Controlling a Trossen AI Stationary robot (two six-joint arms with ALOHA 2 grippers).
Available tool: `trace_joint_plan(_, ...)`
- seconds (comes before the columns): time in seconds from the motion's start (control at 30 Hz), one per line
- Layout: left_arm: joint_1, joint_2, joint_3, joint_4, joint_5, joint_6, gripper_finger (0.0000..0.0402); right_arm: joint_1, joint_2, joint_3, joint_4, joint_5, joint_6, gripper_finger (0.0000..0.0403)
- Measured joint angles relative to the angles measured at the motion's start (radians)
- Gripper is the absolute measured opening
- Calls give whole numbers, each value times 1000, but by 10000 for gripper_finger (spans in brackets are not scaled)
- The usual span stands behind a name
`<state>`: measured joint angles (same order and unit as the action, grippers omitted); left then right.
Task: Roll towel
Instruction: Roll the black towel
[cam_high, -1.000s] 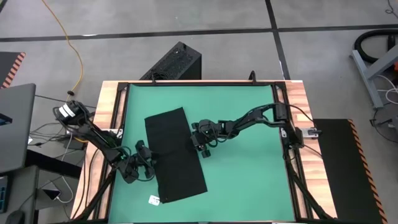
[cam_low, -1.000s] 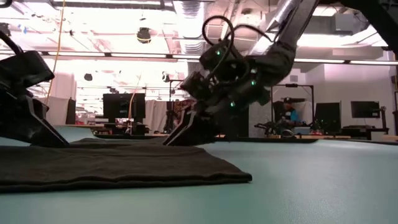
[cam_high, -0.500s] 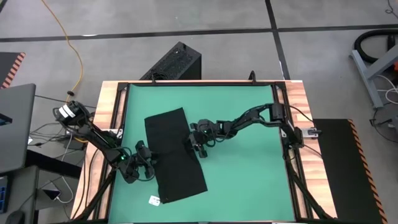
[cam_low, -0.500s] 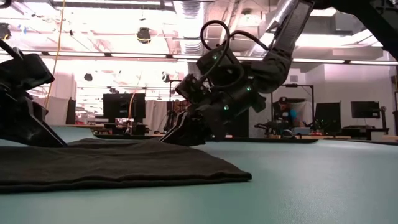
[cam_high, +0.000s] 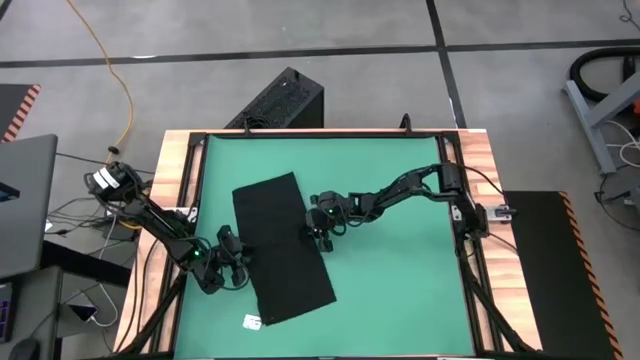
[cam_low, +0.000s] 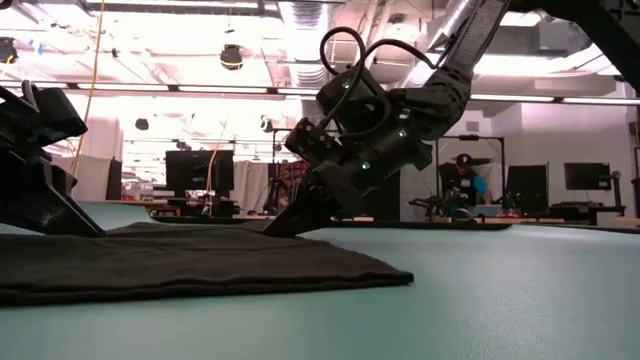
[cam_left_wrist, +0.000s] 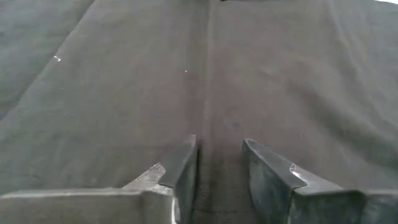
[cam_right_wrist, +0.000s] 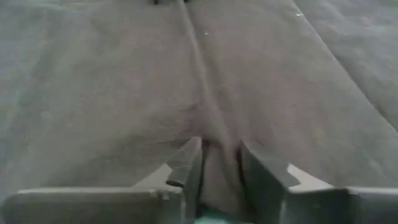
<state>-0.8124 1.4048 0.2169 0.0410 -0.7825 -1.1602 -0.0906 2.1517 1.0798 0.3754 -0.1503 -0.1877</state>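
The soft black towel (cam_high: 282, 249) is lying flat as a long rectangle on the green mat (cam_high: 390, 190) of the wood-edged counter (cam_high: 484, 165), its small white tag (cam_high: 251, 321) showing at the near end. The left hand (cam_high: 243, 267) is pinching the cloth's left edge between narrowly parted fingers. Farther off, the right hand (cam_high: 313, 232) is gripping the right edge, puckering the fabric.

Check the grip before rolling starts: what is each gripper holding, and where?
Both pinch the towel: left gripper its left edge, right gripper its right edge.
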Motion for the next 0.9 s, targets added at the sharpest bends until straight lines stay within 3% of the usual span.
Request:
trace_joint_plan(0.23, 1, 0, -3, -9, -15, -19, 27, 18, -19, -1, -5, 37, 31, 17)
trace_joint_plan(0.4, 7, -35, 36, -43, -26, -2, 3, 53, -110, -8, -64, 90, 24, 12)
trace_joint_plan(0.6, 76, -143, 151, -229, -60, 119, 0, 84, -288, -5, -173, 230, -4, 6)
trace_joint_plan(0.9, 290, -278, 281, -384, -222, 602, 0, 89, -455, -5, -267, 462, -89, 6)
